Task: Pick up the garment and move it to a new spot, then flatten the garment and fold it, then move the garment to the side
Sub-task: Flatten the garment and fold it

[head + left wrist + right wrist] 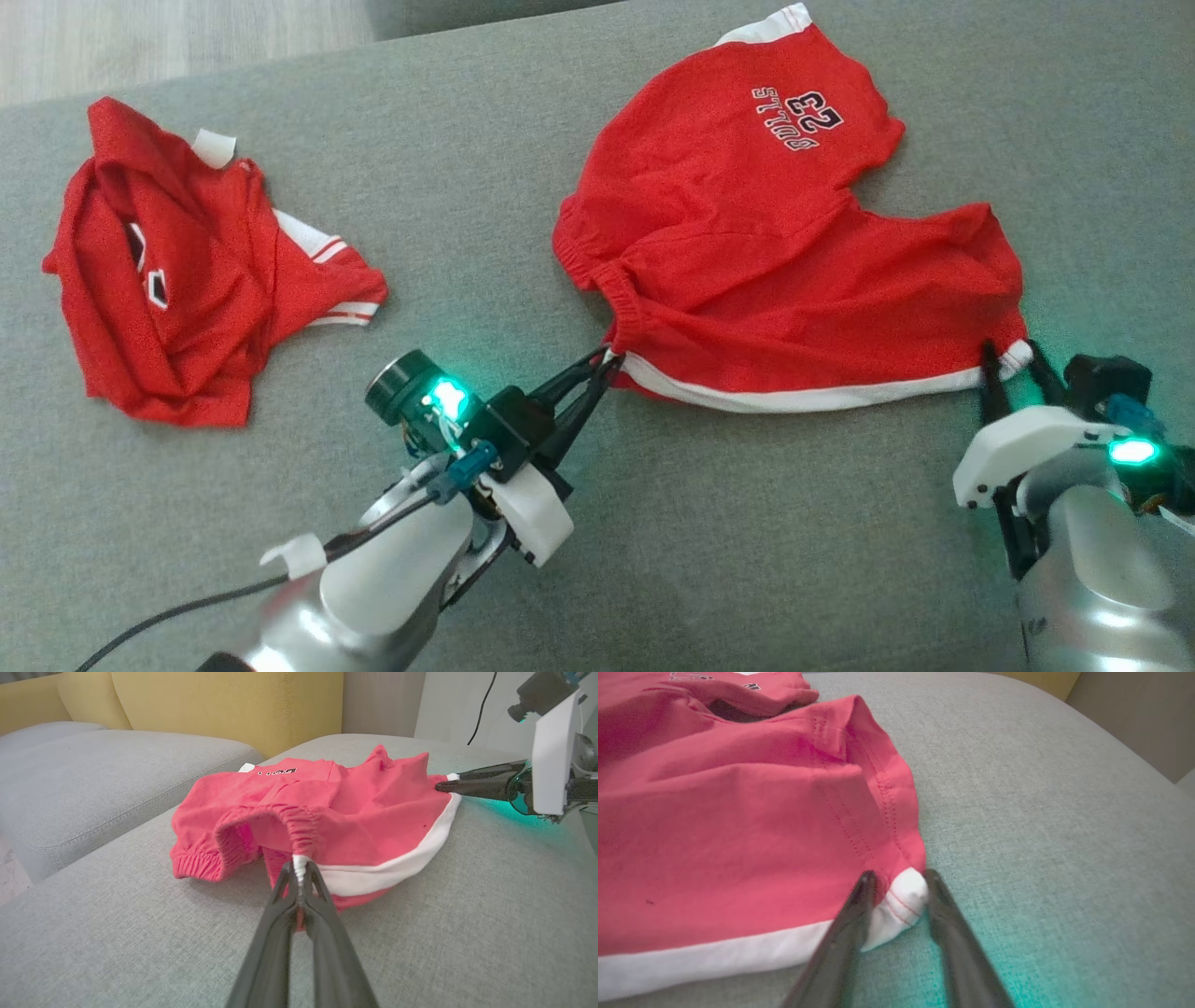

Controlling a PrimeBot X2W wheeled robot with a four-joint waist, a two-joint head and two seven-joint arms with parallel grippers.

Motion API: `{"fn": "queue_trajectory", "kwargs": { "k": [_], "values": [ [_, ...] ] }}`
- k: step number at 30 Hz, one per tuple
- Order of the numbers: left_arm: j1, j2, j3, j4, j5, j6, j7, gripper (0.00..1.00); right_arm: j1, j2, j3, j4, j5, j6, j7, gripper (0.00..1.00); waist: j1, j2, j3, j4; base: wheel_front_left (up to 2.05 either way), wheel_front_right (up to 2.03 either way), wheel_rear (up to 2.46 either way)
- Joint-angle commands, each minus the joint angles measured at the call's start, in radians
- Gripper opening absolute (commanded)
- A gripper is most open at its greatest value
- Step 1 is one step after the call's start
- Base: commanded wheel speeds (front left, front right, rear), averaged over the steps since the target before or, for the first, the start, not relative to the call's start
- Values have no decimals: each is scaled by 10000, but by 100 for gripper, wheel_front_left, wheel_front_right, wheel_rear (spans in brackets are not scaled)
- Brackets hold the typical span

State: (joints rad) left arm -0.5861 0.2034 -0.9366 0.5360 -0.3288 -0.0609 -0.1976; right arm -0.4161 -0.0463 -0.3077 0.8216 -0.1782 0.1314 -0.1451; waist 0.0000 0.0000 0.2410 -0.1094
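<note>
Item 1: red shorts with a white side stripe and "BULLS 23" printed in black and white. I see them spread out but rumpled on the grey sofa cushion, in its right half. The printed leg lies toward the far edge, and the striped side runs along the side nearer me.

Item 2: left gripper. The jaws are together, clamped on the end of the white stripe where it meets the gathered elastic waistband. In my left wrist view the waistband arches up from that pinch, and the rest of the cloth lies on the cushion beyond the tips.

Item 3: right gripper. The jaws are apart, one finger on each side of the white hem corner at the opposite end of the stripe. The corner sits between the tips on the cushion. I cannot tell whether they press it.

Item 4: red jersey with white trim, crumpled in a heap toward the cushion's left edge, well apart from the shorts and from both grippers.
</note>
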Motion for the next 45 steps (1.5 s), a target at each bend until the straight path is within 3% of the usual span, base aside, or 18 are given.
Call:
{"fn": "queue_trajectory", "kwargs": {
  "k": [1, 13, 20, 26, 32, 45],
  "values": [
    [-296, 220, 331, -292, -59, 97, 1, 0, -97, -39, 212, -31, -103, -7, 83, 0, 0, 0, -3, -11, 0, 0, 0],
    [-537, 528, 626, -272, -380, 222, 191, 0, -333, -39, 719, -753, 731, -7, -427, 0, 0, 0, -949, 27, 0, 0, 0],
    [-2060, 579, 1201, -336, -918, -119, 955, 0, -1145, -281, 1509, -2644, 1507, -7, 498, 0, 0, 0, -1572, 119, 0, 0, 0],
    [-3759, 755, 1570, -187, -1190, -389, 1627, 0, -2295, -770, 2295, -4223, 2981, -7, 1565, 0, 0, 0, -1855, 61, 0, 0, 0],
    [-5021, 761, 1782, 204, -1456, -535, 1878, 0, -3190, -1049, 2632, -5177, 3824, -7, 1714, 0, 0, 0, -2114, 52, 0, 0, 0],
    [-4708, 974, 1773, -169, -2478, -647, 2424, 0, -2139, -1160, 2626, -5945, 3915, -7, 2629, 0, 0, 0, -2046, 281, 0, 0, 0]
  ]
}}
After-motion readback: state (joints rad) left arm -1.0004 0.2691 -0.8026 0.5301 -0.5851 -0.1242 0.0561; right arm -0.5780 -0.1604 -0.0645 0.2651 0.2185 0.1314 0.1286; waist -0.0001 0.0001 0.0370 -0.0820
